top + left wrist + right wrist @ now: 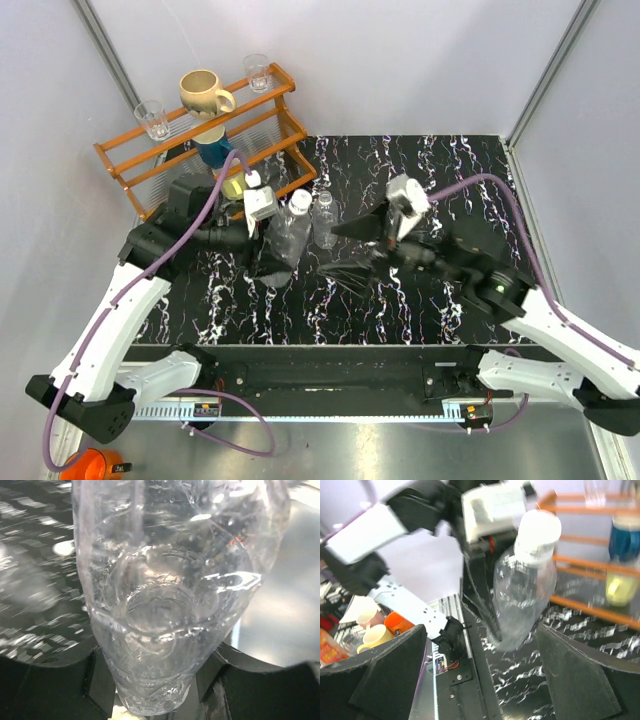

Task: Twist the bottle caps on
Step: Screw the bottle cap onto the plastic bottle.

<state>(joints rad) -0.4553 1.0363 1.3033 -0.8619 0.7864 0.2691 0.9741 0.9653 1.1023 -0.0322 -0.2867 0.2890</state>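
Lab test cell: white panel walls [400, 60], alu corner posts [545, 72], marble-print bench [400, 320] w/ prop rack [291, 90].

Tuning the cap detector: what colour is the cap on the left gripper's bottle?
White cap on the bottle; best in right wrist view.

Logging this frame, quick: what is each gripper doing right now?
Left gripper: closed on the clear ribbed plastic bottle.
Right gripper: open, holding nothing.

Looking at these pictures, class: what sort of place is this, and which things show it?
Probably a robotics test cell, not a kitchen: two robot arms bolted to a black marbled table, plain panel walls closing it in, and an orange rack holding a mug.
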